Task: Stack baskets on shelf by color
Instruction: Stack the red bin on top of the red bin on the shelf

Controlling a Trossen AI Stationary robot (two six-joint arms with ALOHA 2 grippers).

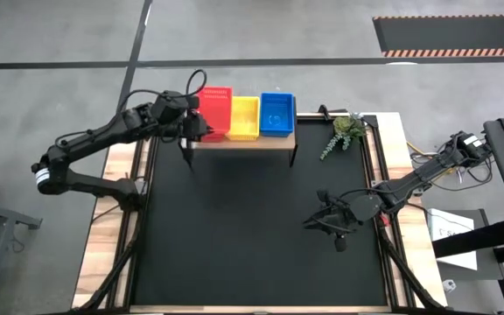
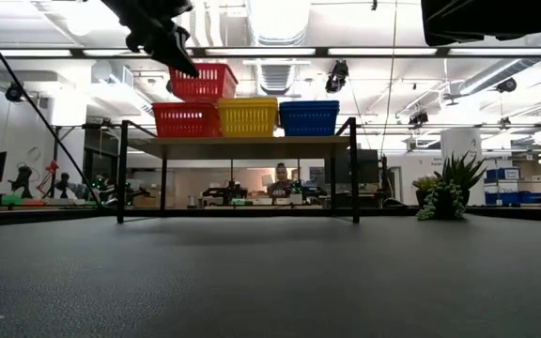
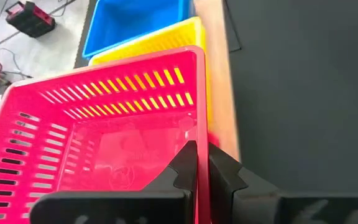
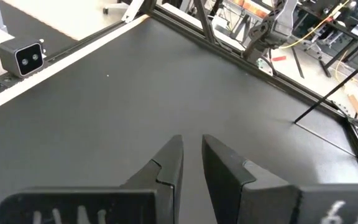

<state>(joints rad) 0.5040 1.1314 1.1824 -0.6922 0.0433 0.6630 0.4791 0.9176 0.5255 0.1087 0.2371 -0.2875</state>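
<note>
On the shelf [image 2: 238, 146] a red basket [image 2: 185, 119], a yellow basket [image 1: 245, 118] and a blue basket [image 1: 277, 114] stand side by side on their bottoms. My left gripper [image 1: 192, 125] is shut on a second red basket [image 2: 202, 83], which sits right above the first one, shifted a little toward the yellow one. Whether the two red baskets touch, I cannot tell. My right gripper [image 1: 318, 219] hovers over the table's right half, its fingers [image 4: 166, 158] a little apart with nothing between them. My left gripper [image 3: 202, 149] pinches the upper red basket's side wall [image 3: 199, 124] on the table's near side, one finger inside the basket and one outside. The fingers come from the table's left, slanting down. The basket sits about level over the lower red basket.
A small green plant [image 1: 346, 133] stands at the shelf's right end. The black table top [image 1: 252, 227] in front of the shelf is bare. A small camera block [image 4: 22, 57] sits at the table's edge.
</note>
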